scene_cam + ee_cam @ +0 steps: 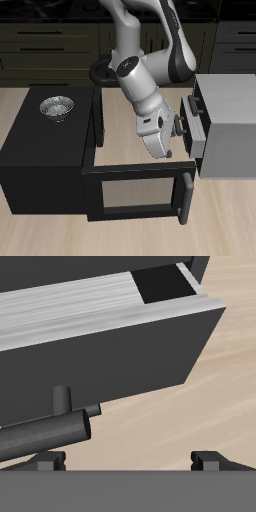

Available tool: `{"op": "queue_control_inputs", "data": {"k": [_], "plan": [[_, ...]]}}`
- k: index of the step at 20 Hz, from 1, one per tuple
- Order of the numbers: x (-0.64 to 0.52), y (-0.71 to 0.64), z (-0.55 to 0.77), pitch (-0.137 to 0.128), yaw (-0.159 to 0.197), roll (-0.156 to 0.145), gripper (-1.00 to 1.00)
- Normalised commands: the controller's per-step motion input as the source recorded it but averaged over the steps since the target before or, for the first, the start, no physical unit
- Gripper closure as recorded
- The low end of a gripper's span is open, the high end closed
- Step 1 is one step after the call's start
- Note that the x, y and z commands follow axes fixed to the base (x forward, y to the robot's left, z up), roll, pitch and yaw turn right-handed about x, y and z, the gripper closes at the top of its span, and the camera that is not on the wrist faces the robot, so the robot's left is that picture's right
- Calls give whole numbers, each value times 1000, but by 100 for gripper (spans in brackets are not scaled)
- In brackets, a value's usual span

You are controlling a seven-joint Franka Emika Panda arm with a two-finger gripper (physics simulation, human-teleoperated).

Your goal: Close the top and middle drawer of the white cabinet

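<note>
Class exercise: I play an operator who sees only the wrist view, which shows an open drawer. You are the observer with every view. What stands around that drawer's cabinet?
Observer: The white cabinet stands beside a black cabinet, whose windowed door hangs open.
Operator: Is anything on the black one?
Observer: A metal bowl sits on its top.
Operator: Where is my hand?
Observer: The hand is close to the front of the protruding drawer.
</note>
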Motion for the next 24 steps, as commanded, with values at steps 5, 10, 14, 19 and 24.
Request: {"op": "queue_control_inputs", "data": {"k": [5, 10, 14, 19, 24], "plan": [[35, 249, 45, -14, -7, 36, -100], [33, 307, -61, -8, -3, 43, -100], [61, 284, -126, -8, -5, 31, -100], [40, 210, -92, 7, -12, 21, -100], [-21, 66, 73, -20, -8, 11, -100]]}}
